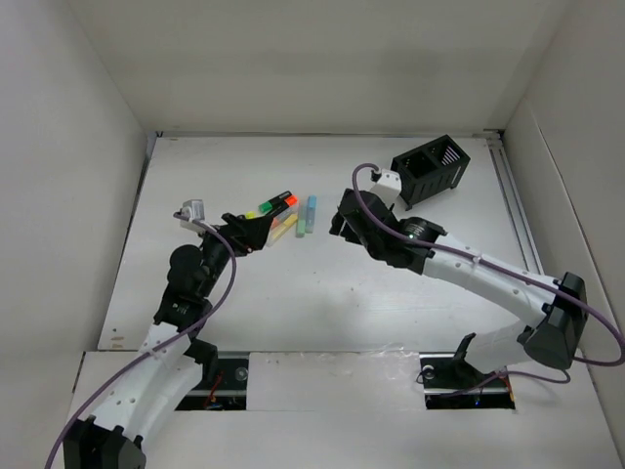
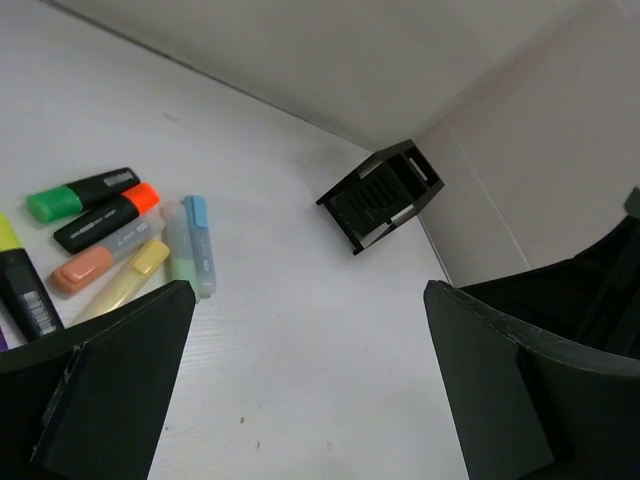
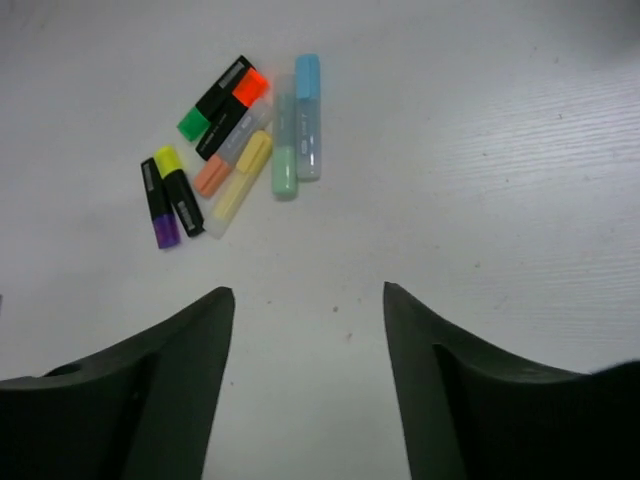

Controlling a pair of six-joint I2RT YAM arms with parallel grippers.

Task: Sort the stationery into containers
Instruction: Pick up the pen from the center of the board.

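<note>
Well, stubby highlighters [image 3: 235,150] in green, orange, yellow and blue lie bunched at my right wrist view's upper left. The slatted black organiser [image 1: 430,168] stands overhead-view upper right. My left gripper [image 2: 305,380] and right gripper [image 3: 305,300] hover spread, empty.

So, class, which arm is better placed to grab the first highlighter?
Left: the left gripper, open, is right beside the short coloured highlighter markers; the right gripper, also open, hangs farther off.
</note>
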